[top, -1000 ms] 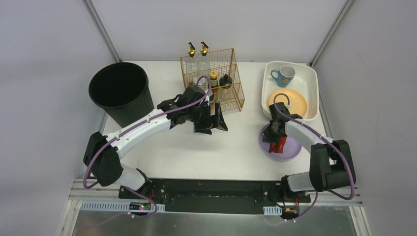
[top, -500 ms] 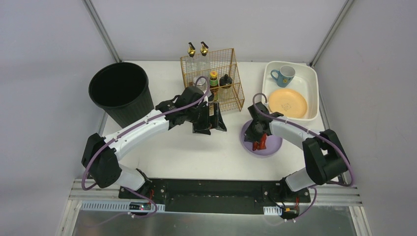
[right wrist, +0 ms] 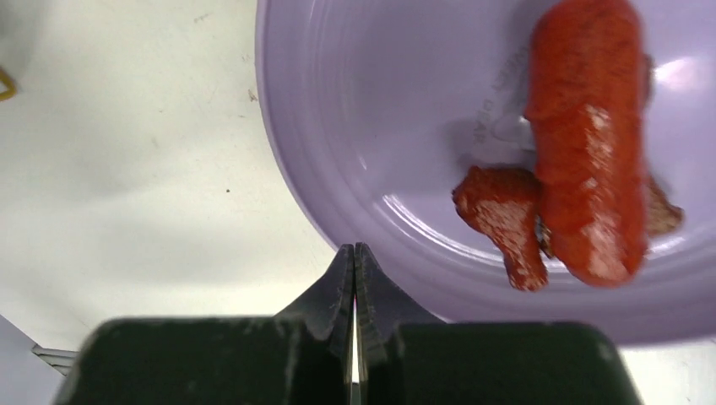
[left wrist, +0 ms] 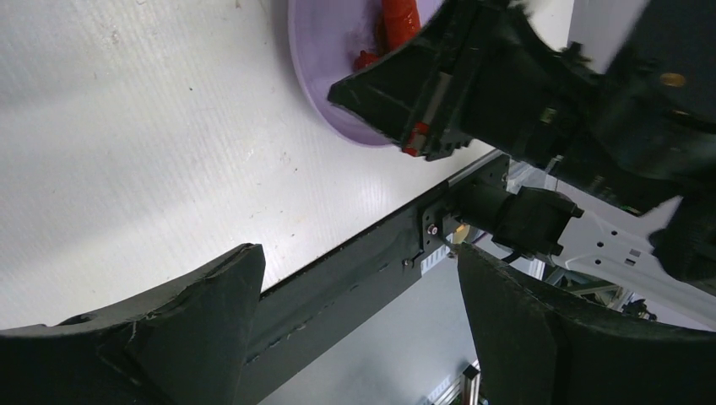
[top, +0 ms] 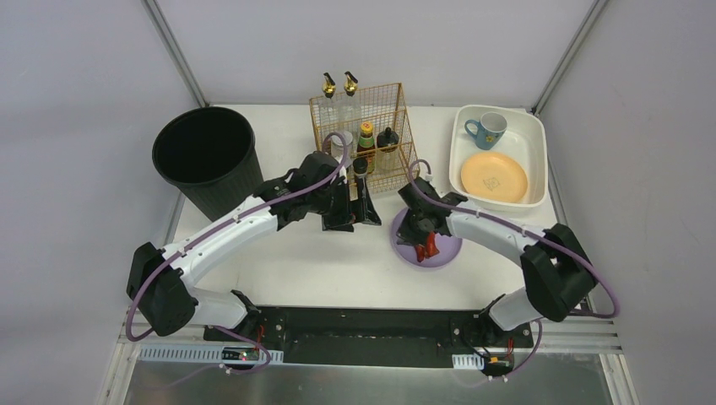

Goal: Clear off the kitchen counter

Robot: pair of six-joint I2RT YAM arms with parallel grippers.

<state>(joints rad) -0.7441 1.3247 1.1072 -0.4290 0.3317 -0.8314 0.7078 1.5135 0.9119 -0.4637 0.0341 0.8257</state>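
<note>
pinching the rim of the purple plate (top: 439,251) in the pressed-together right end effector (right wrist: 355,253), probably to carry its red scraps (right wrist: 587,143) across the desk (top: 321,270) underneath toward the black bin (top: 205,156), with the left end effector (left wrist: 359,261) spread empty beside the gold rack (top: 397,169).

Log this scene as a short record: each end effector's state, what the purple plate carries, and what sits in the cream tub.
left end effector: open, empty, over the white kitchen counter
right end effector: shut on the rim of the round purple plastic plate
plate contents: red food pieces
cream rectangular plastic tub: holds a blue ceramic mug and a round orange plate
</note>
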